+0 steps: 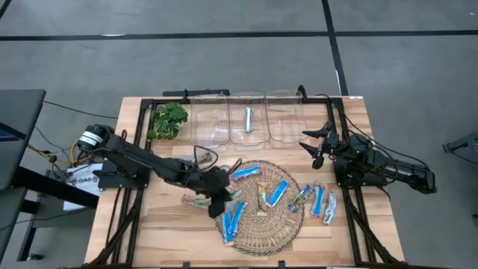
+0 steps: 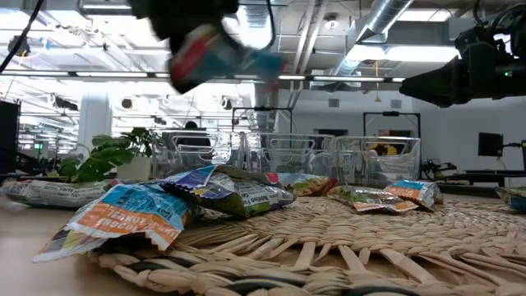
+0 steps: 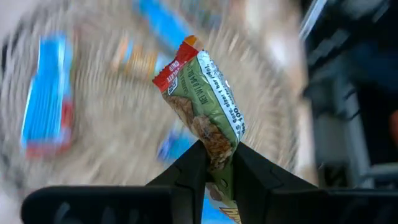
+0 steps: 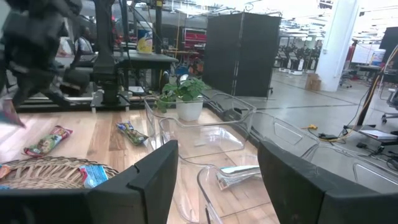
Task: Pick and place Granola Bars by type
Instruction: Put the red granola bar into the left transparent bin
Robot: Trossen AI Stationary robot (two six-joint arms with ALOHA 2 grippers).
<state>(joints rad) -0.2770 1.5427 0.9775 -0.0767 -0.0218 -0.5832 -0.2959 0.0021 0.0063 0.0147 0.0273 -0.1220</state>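
The left tool (image 3: 217,163), raised over the woven mat's (image 1: 272,232) left edge, pinches a green-wrapped granola bar (image 3: 205,106) by one end, its light, crinkly wrapper likely slippery, while the right tool (image 1: 319,149) waits open beside the far bins (image 1: 246,123).

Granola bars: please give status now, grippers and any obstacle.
Left gripper shut on green granola bar, lifted over wicker mat. Right gripper open, waiting beside clear bins. Nothing blocking seen.
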